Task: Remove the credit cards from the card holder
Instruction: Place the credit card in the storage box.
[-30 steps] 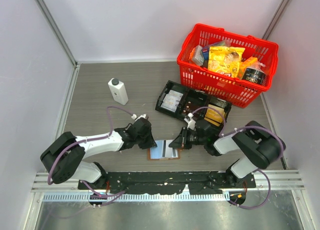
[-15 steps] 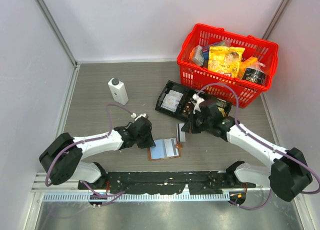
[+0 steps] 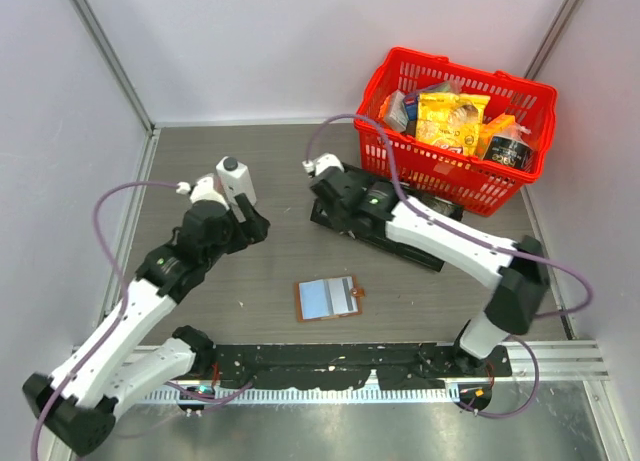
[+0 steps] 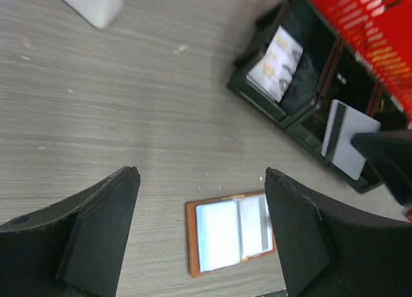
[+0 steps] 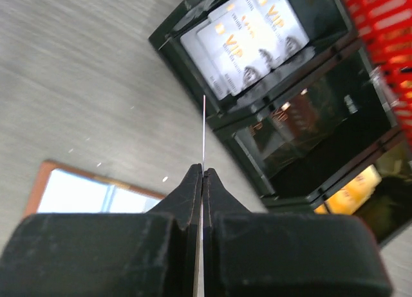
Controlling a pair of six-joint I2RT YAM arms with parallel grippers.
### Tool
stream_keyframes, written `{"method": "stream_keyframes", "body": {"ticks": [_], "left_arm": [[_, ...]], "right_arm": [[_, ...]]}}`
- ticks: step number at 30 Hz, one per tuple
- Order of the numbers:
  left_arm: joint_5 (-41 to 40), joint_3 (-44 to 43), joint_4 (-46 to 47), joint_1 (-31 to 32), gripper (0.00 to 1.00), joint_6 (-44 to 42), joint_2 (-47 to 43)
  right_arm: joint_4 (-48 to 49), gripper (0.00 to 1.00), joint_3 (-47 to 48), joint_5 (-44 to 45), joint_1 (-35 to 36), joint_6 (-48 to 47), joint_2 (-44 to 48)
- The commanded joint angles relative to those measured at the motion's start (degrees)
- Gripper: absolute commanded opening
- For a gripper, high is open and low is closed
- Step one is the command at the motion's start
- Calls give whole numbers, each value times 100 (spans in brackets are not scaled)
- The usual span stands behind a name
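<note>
Card [image 4: 347,139] edge-on in right hand [image 5: 203,173] | over tray [image 4: 257,100] | left hand [image 4: 201,176] spread

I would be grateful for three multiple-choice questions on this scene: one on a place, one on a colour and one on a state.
1. Where is the card holder?
A. Held up in the air
B. Open and flat on the table, between the two arms
C. Folded shut at the far left corner

2. What colour is the basket?
A. Blue
B. Red
C. Green

3. How does the right tool stand?
A. Wide open and empty
B. Shut on the card holder
C. Shut on a credit card

Answers:
1 B, since the top view shows the brown holder lying open on the table.
2 B, since its mesh walls are red.
3 C, since its wrist view shows it pinched on a thin card seen edge-on.
</note>
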State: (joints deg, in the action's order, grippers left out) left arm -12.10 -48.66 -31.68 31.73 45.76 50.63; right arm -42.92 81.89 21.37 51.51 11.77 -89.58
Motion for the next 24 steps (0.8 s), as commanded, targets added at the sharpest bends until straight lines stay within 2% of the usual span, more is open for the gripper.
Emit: {"method": "stream_keyframes", "body": {"ticks": [1, 6, 12, 24], "left_arm": [[-1381, -301, -1014, -17, 87, -760, -877], [-2278, -74, -1147, -17, 94, -1217, -1879], [-2806, 532, -1086, -17, 96, -1368, -2663], [-2939, 604, -919, -17, 97, -1605, -2364]], "right_arm": [[-665, 1, 1056, 1851, 368, -877, -919], [-718, 1, 2084, 2741, 615, -1580, -2202], [-244, 1, 2323, 3776, 668, -2371, -3196], [1038, 1, 1788, 4165, 606, -3330, -3988]]}}
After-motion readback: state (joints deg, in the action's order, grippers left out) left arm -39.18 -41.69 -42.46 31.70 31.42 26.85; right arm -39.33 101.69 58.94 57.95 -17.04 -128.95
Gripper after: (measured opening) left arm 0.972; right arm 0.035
